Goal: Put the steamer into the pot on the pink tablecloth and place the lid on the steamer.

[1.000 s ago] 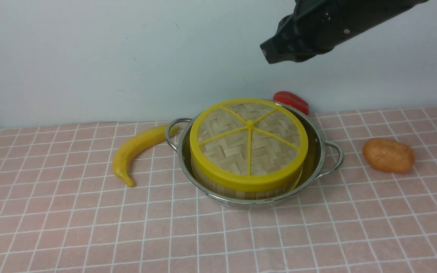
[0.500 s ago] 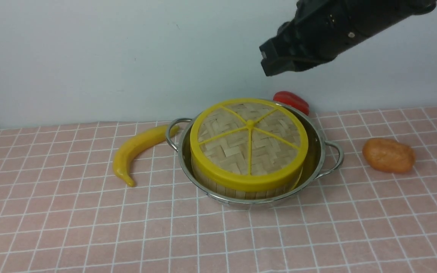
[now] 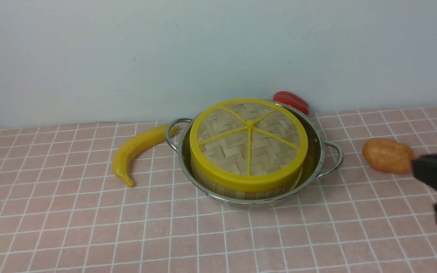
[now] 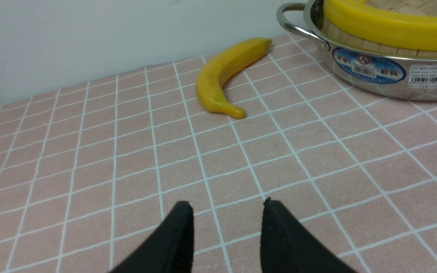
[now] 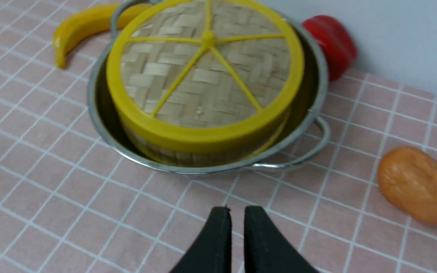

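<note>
On the pink tablecloth (image 3: 89, 227) stands the steel pot (image 3: 319, 151) with the bamboo steamer (image 3: 241, 192) inside it. The woven, yellow-rimmed lid (image 3: 249, 142) lies flat on top of the steamer and hides what it holds. My right gripper (image 3: 423, 189) hangs well above the table at the right edge, to the right of the pot. In the right wrist view the right gripper (image 5: 236, 211) shows a narrow gap with nothing in it. My left gripper (image 4: 228, 204) is open and empty over bare cloth, well short of the pot (image 4: 374, 76); the front view does not show it.
A yellow banana (image 3: 137, 151) lies just left of the pot's left handle. A red pepper (image 3: 291, 101) sits behind the pot by the wall. An orange potato-like piece (image 3: 387, 155) lies right of the pot, close to my right gripper.
My right arm has swung forward and right to the right edge, sinking only a little and still high. Its jaws have parted slightly. Pot, steamer and lid have not moved.
</note>
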Motion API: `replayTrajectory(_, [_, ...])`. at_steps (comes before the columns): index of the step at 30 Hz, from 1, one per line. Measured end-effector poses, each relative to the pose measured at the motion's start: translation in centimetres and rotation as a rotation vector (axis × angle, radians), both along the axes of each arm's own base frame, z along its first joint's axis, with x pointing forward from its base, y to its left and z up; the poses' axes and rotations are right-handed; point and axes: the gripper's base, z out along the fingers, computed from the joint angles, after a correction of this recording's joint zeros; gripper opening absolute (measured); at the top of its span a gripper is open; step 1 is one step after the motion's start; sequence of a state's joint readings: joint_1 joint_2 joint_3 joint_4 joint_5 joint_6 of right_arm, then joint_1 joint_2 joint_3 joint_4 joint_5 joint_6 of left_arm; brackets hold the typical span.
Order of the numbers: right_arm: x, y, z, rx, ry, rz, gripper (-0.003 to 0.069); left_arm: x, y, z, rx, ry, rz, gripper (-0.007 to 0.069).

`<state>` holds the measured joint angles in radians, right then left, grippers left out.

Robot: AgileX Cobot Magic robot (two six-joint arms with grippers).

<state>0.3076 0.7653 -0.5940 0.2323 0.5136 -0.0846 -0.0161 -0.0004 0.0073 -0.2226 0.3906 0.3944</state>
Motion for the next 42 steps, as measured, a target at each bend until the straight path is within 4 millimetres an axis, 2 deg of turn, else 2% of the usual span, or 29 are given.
replayTrajectory(2, [-2.4, -1.9, -2.2, 0.046, -0.053, -0.106, 0.0095, 0.0, 0.0, 0.0, 0.000, 0.000, 0.000, 0.0243])
replayTrajectory(5, [-4.8, -3.5, -4.2, 0.077, -0.147, -0.213, 0.0106, 0.0, 0.0, 0.0, 0.000, 0.000, 0.000, 0.0243])
replayTrajectory(6, [-4.9, -3.6, -4.3, 0.077, -0.155, -0.219, 0.0106, 0.0, 0.0, 0.0, 0.000, 0.000, 0.000, 0.0243])
replayTrajectory(9, [-7.1, -4.6, -6.3, 0.047, -0.312, -0.291, 0.0117, 0.0, 0.0, 0.0, 0.000, 0.000, 0.000, 0.0243])
replayTrajectory(14, [-8.6, -4.9, -8.1, 0.017, -0.419, -0.297, 0.0131, 0.0, 0.0, 0.0, 0.000, 0.000, 0.000, 0.0243])
replayTrajectory(17, [-9.0, -4.9, -9.5, 0.019, -0.428, -0.298, 0.0142, 0.0, 0.0, 0.0, 0.000, 0.000, 0.000, 0.0243])
replayTrajectory(21, [-8.9, -4.9, -11.3, 0.005, -0.357, -0.292, 0.0159, 0.0, 0.0, 0.0, 0.000, 0.000, 0.000, 0.0243])
replayTrajectory(42, [-8.9, -4.9, -11.7, 0.006, -0.326, -0.291, 0.0220, 0.0, 0.0, 0.0, 0.000, 0.000, 0.000, 0.0243])
